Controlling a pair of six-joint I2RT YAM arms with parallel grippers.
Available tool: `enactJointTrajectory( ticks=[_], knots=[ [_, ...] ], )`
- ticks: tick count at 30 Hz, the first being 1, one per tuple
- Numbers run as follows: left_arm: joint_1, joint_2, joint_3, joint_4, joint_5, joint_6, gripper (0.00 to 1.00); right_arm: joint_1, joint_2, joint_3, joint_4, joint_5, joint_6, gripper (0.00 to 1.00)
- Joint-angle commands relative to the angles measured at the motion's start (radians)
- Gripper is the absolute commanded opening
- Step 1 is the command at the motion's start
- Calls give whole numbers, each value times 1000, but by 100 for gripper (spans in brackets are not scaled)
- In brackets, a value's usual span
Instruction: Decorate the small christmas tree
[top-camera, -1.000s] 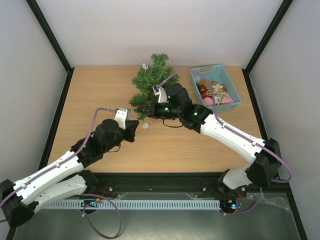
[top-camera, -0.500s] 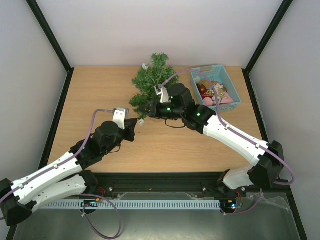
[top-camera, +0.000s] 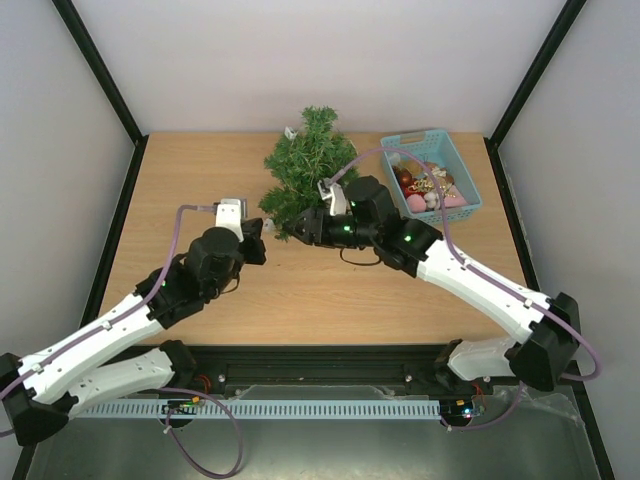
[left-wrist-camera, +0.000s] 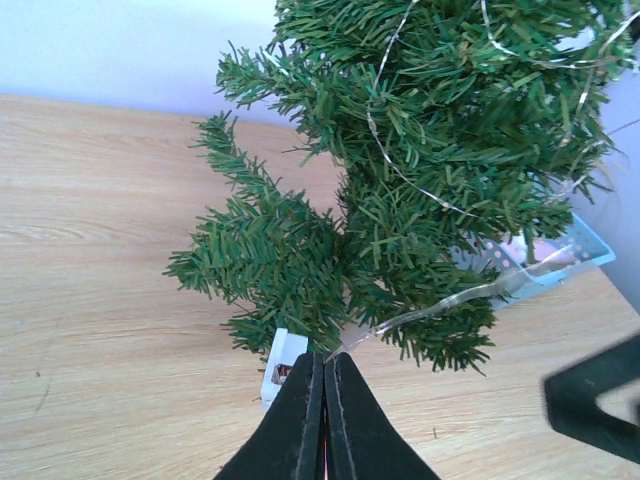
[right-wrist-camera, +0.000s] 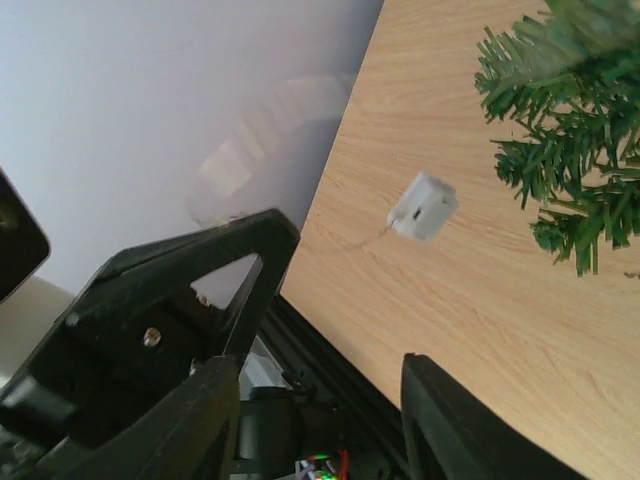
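"Where's it at?"

"The small christmas tree (top-camera: 308, 165) sits at the far middle of the table (top-camera: 180, 200), just left of the blue basket (top-camera: 462, 170) of baubles. The left gripper (top-camera: 252, 232) is pinched tight, and from its wrist camera it looks closed on the thin light wire (left-wrist-camera: 420, 312) that runs up into the branches. The little white box (left-wrist-camera: 283, 365) lies right beside its tips."

"And the right one?"

"The right gripper (top-camera: 290, 228) has its jaws partly apart, nothing between them, down by the lowest branches."

"So what's the trick now?"

"I'd say keep that wire gently taut and lead it around the boughs without tugging, or the tree may tip or slide."

"Anything changed?"

"Yes. A second ago the right jaws were shut at the tree; they've let go. The left arm has stayed about where it was, with the box still close by."
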Motion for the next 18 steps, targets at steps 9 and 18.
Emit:
enactJointTrajectory(
  ticks=[9,18],
  knots=[
    [158,127,107,-3,45,20,2,-3,-225,-83,-163,74,-35,63],
    [346,245,191,107,171,91,2,-1,-429,-179,-267,157,-29,66]
  ],
)
